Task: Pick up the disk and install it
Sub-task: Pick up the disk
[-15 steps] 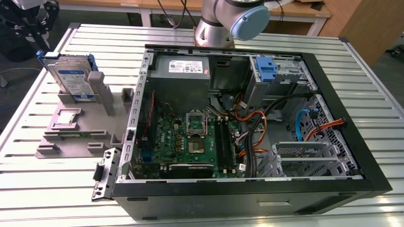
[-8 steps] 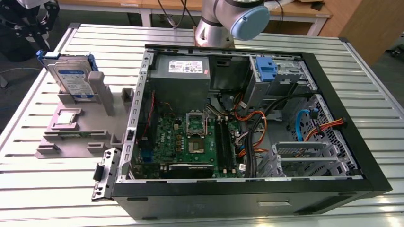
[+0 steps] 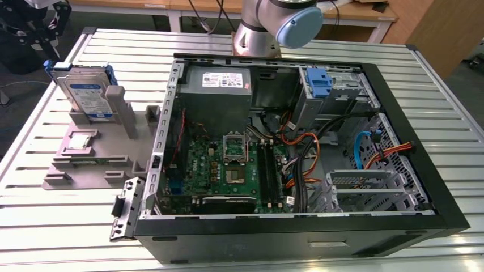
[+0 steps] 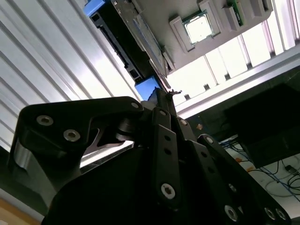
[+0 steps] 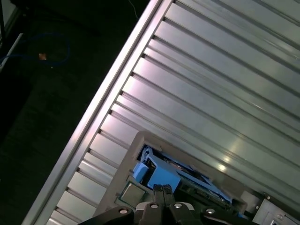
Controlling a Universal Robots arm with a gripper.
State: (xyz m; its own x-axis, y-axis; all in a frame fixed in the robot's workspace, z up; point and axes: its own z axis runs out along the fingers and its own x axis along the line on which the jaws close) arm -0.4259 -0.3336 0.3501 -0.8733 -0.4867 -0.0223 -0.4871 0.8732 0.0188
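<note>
Both wrist views: claw (image 5: 162, 188) near disk (image 5: 157, 172)

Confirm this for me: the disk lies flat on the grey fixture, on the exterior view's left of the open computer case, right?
Not quite. The disk stands upright on its edge in the grey fixture, not flat, as the exterior view shows. The rest holds: it is outside the open computer case, on the exterior view's left of it.

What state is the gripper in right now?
Gripper: closed, holding nothing, its tips close to the blue-framed disk.
</note>
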